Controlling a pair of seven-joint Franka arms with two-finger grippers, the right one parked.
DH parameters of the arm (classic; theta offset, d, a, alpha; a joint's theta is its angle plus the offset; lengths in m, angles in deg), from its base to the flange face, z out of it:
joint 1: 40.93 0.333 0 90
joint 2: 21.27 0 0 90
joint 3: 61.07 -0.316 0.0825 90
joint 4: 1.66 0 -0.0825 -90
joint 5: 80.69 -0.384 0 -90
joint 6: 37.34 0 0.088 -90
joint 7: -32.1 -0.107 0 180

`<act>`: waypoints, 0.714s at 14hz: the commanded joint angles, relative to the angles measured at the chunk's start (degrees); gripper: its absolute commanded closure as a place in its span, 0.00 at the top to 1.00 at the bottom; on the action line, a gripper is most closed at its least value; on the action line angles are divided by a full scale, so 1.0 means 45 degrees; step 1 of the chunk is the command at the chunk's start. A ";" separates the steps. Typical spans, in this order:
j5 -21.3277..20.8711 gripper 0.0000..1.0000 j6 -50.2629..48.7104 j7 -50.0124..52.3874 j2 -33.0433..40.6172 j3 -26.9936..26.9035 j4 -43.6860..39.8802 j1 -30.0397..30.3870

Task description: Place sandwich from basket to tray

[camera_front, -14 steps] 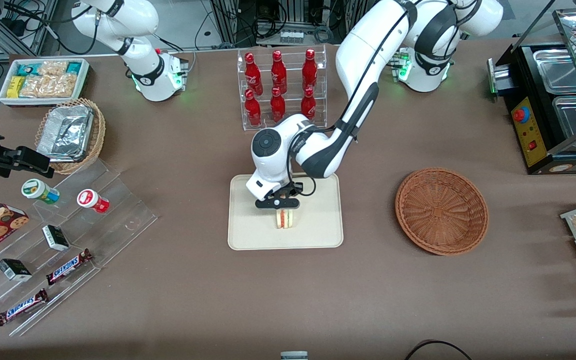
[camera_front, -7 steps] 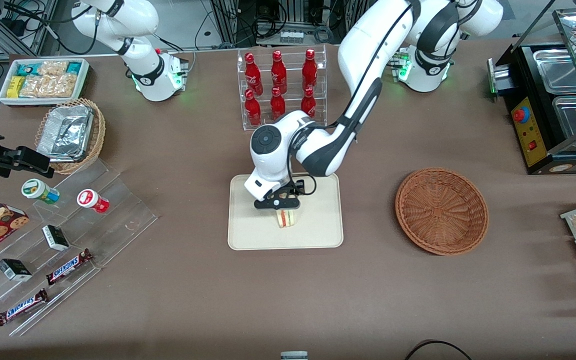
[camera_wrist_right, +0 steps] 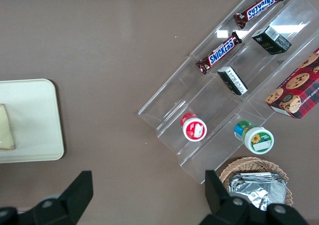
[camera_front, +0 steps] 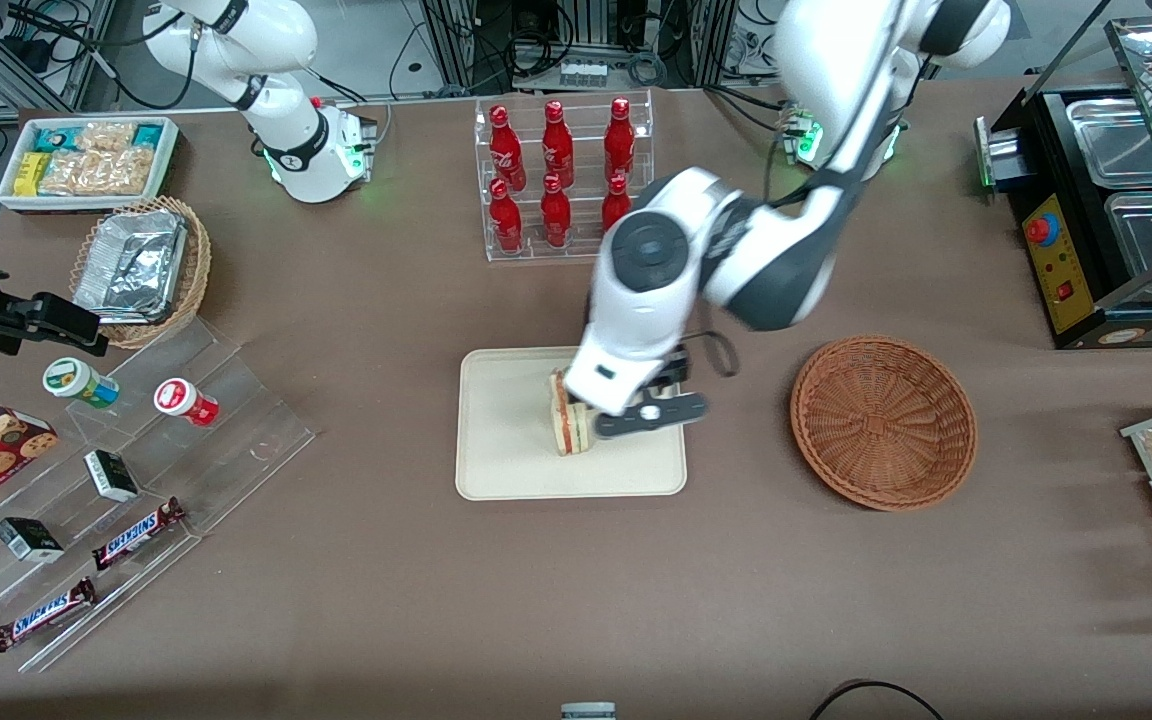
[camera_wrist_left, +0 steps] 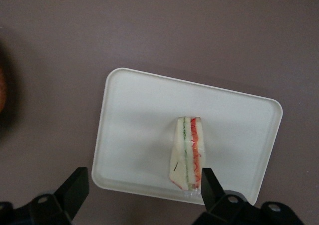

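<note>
The sandwich (camera_front: 566, 425), a pale wedge with red and green filling layers, stands on its edge on the cream tray (camera_front: 506, 430). My gripper (camera_front: 642, 416) hangs open above the tray's end toward the reddish-brown wicker basket (camera_front: 883, 420), apart from the sandwich. The left wrist view looks down on the sandwich (camera_wrist_left: 188, 153) resting on the tray (camera_wrist_left: 134, 115), with the gripper (camera_wrist_left: 143, 189) well above it and nothing between its wide-spread fingers (camera_wrist_left: 75, 187). The basket holds nothing. The right wrist view catches the tray's rim (camera_wrist_right: 47, 120) and a slice of the sandwich (camera_wrist_right: 6, 128).
A clear rack of red bottles (camera_front: 561, 175) stands farther from the front camera than the tray. Toward the parked arm's end are an acrylic stepped stand (camera_front: 136, 470) with snacks, a tan basket of foil containers (camera_front: 141, 265) and a white bin (camera_front: 86, 160). A black appliance (camera_front: 1096, 220) sits at the working arm's end.
My gripper has let go of the sandwich, risen, and swung toward the basket. The sandwich stays standing on the tray.
</note>
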 commanded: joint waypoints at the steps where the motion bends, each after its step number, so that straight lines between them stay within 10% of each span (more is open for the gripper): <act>1: 0.0201 0.99 -0.1154 -0.0119 0.1719 0.0050 0.1175 0.0686; 10: 0.0025 0.99 -0.3716 -0.5797 0.5256 0.0011 0.3557 0.4590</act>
